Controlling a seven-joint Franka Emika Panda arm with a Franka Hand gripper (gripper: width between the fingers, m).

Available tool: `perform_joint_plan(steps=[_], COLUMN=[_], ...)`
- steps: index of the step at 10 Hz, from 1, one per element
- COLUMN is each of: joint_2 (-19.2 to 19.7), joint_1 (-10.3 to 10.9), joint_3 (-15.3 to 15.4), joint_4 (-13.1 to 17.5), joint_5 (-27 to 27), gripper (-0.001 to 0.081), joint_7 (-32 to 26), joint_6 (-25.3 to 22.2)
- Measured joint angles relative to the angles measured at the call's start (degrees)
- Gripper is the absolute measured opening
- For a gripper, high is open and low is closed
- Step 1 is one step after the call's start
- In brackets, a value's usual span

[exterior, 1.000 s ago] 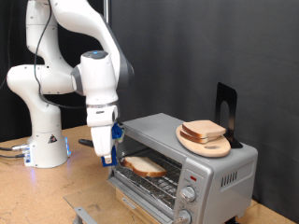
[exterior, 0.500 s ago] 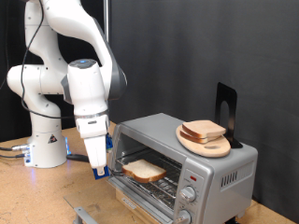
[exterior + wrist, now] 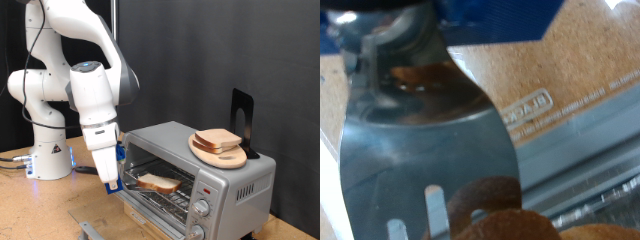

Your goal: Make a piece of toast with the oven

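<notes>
Gripper [image 3: 111, 180], grip unclear, seemingly holding a spatula [image 3: 420, 160] beside the piece of toast [image 3: 158, 182] inside the oven [image 3: 215, 175]

The oven [image 3: 200, 170] is shiny silver; the piece of toast [image 3: 158, 182] is pale white with a tan edge; the robot arm [image 3: 70, 70] is white; the round board [image 3: 222, 153] is light brown.

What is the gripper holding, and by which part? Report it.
Cannot tell: a metal spatula extends from the gripper, narrow end nearest it; the grip is hidden.
</notes>
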Motion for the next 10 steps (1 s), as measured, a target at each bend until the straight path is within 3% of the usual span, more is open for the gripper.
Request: perform_joint_plan(steps=[3,10], joint_2=[-0.2,-0.4], joint_1=[0.3,0.4], joint_3=[1.0,2.5], joint_4=[1.5,-0.1], joint_5=[0.4,-2.3], gripper=[0.0325,0.0325], joint_7=[1.4,7.5], joint_6=[-3.1,-3.4])
